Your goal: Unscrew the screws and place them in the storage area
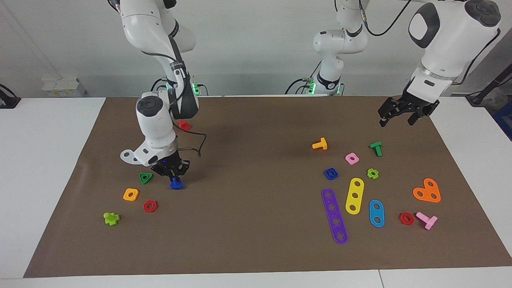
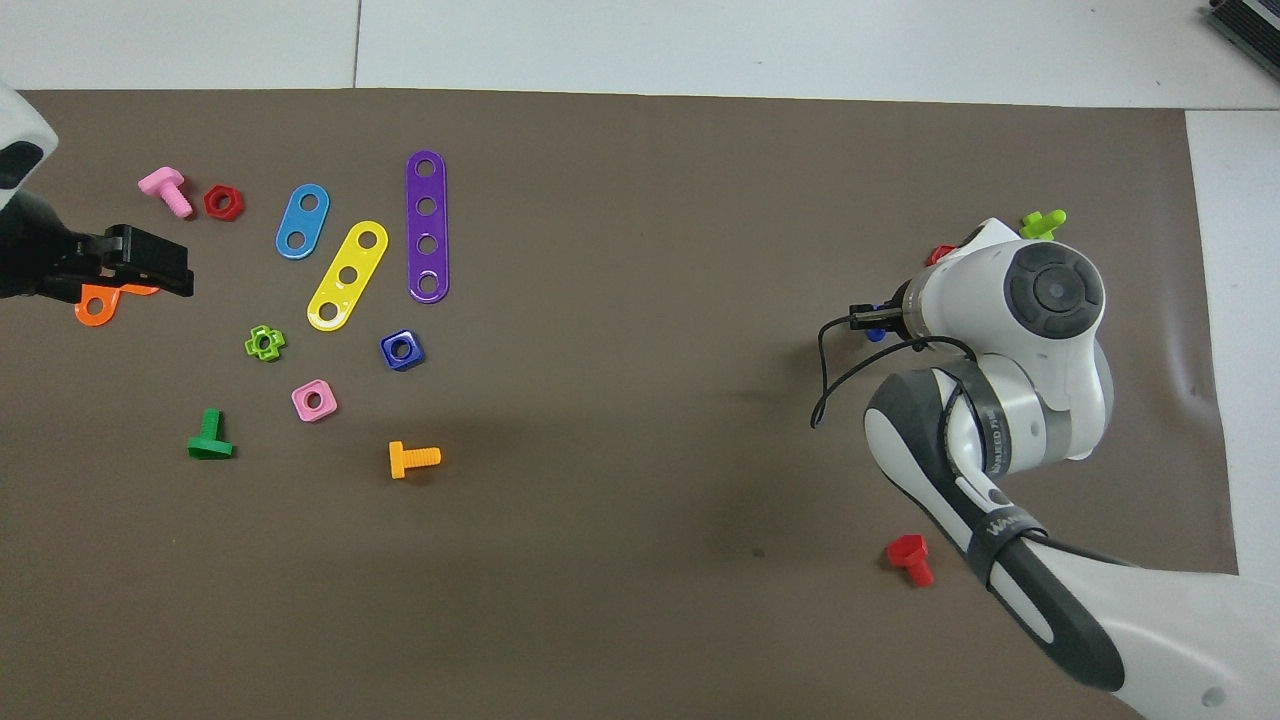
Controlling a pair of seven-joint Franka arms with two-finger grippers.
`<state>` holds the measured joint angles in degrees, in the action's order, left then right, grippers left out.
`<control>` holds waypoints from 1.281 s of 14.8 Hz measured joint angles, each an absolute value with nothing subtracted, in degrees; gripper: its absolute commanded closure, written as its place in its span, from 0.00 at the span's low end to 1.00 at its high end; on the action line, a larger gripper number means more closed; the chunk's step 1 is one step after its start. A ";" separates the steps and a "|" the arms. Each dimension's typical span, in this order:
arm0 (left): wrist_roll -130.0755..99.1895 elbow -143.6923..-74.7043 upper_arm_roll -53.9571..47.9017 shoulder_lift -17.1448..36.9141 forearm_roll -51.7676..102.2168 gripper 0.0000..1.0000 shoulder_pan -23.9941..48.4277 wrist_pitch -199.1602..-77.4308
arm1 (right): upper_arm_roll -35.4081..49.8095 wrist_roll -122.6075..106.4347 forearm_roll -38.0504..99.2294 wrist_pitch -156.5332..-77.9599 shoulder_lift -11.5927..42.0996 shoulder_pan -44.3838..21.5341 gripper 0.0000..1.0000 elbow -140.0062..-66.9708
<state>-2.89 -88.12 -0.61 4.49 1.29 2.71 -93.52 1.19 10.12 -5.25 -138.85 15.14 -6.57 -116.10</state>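
Note:
A small blue screw (image 1: 176, 185) stands on the brown mat (image 1: 256, 240) toward the right arm's end of the table, beside a green triangular nut (image 1: 145, 178). My right gripper (image 1: 174, 177) points down and is shut on the blue screw at mat level. In the overhead view the right wrist hides most of the screw; only a blue edge (image 2: 876, 335) shows. My left gripper (image 1: 398, 117) is open and empty, up in the air over the mat's corner near the left arm's base; it also shows in the overhead view (image 2: 150, 265), over the orange plate (image 2: 95, 305).
Near the right gripper lie an orange nut (image 1: 131, 194), red hex nut (image 1: 150, 206), lime bolt (image 1: 111, 218) and red bolt (image 1: 184, 125). Toward the left arm's end lie a blue square nut (image 1: 331, 173), purple strip (image 1: 335, 216), yellow strip (image 1: 355, 195), orange bolt (image 1: 320, 144), green bolt (image 1: 376, 148) and pink bolt (image 1: 427, 219).

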 measured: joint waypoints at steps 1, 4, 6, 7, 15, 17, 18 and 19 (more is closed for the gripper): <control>-2.89 -88.12 -0.58 4.49 1.29 0.00 2.71 -93.52 | 1.19 9.91 -5.25 -138.82 15.16 -6.35 0.40 -116.19; -2.89 -88.12 -0.49 4.49 1.29 0.00 2.71 -93.52 | 1.19 9.89 -5.25 -138.73 15.17 -6.08 0.03 -116.48; -2.90 -88.15 -0.43 4.49 1.29 0.00 2.70 -93.47 | 1.19 9.89 -5.25 -138.67 15.13 -5.98 0.02 -116.29; -2.92 -88.15 -0.42 4.49 1.29 0.00 2.70 -93.46 | 1.19 9.89 -5.25 -138.06 14.98 -5.95 0.02 -115.96; -2.92 -88.14 -0.35 2.73 1.29 0.00 2.69 -92.23 | 1.33 9.89 -0.84 -119.97 6.90 -5.94 0.01 -107.65; -2.92 -88.22 -0.33 2.18 1.29 0.00 2.69 -92.04 | 1.27 9.89 -0.74 -115.56 3.98 -5.90 0.01 -106.09; -2.92 -88.28 -0.33 2.09 1.29 0.00 2.69 -91.99 | 1.18 9.89 -0.73 -112.46 2.94 -5.83 0.01 -104.32; -2.93 -88.33 -0.32 2.09 1.29 0.00 2.69 -91.98 | 1.10 9.89 -0.73 -109.20 2.32 -5.72 0.01 -101.89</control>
